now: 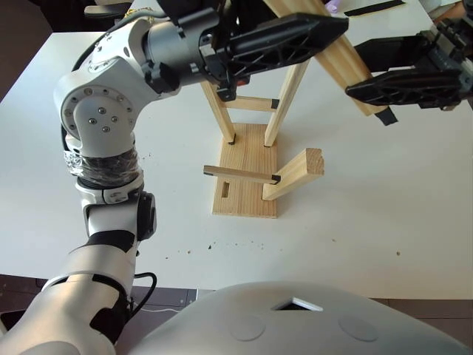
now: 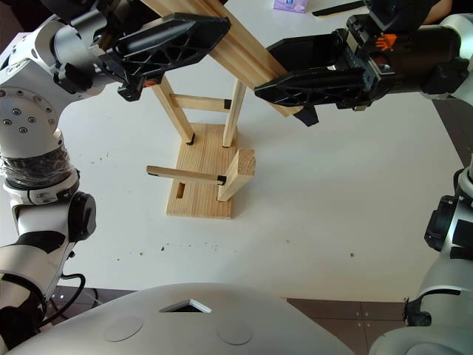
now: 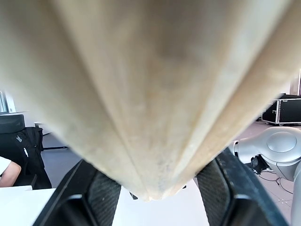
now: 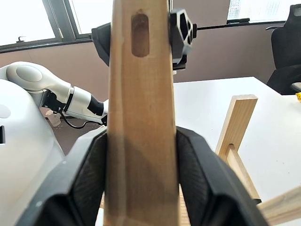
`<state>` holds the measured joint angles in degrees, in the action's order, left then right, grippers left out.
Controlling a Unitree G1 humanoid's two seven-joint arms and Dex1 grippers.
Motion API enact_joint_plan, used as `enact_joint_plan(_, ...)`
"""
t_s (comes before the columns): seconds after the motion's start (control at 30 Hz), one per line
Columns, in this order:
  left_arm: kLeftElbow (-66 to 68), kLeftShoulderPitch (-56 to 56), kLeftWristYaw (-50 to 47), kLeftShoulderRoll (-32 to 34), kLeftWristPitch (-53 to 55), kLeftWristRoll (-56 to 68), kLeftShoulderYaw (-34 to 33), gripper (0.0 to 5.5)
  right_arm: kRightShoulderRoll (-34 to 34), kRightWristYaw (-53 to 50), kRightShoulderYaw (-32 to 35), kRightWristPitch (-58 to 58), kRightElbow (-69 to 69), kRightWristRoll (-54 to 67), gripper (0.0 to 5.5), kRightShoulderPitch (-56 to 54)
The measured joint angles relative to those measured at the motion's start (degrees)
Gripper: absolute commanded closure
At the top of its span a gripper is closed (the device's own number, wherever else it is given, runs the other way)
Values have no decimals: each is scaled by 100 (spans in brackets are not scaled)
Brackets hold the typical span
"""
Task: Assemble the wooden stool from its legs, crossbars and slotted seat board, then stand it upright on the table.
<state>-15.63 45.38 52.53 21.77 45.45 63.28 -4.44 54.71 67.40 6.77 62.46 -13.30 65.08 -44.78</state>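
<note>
Closest up is the loose leg (image 2: 244,55), held in the air at a slant above the seat board (image 2: 203,201). Its flat faces are pinched by the fingers of the left gripper (image 2: 211,33) and of the right gripper (image 2: 266,72). Below, the board lies flat on the table (image 2: 332,192) with 2 upright legs (image 2: 176,109) in its slots, joined by 1 crossbar (image 2: 198,102). A leaning leg (image 2: 238,174) carries a second crossbar (image 2: 185,174). Stiff, light, smooth timber like this probably slips if twisted, so a hold mid-length, clear of the mortise (image 4: 139,41), looks safest.
</note>
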Motion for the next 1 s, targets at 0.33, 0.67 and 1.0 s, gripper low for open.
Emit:
enact_joint_plan(0.33, -118, -115, 49, 55, -119, -142, 96, 336, 56, 183, -49, -48, -77, -289, 344, 10)
enact_joint_plan(0.67, 214, -68, -287, -2, -201, -226, -74, 338, 136, 196, -249, -612, -78, -1202, 251, 237)
enact_joint_plan(1.0, 504, 296, -152, 803, -229, -414, -502, 338, 655, 723, 55, -1320, 328, -1927, 251, 1740)
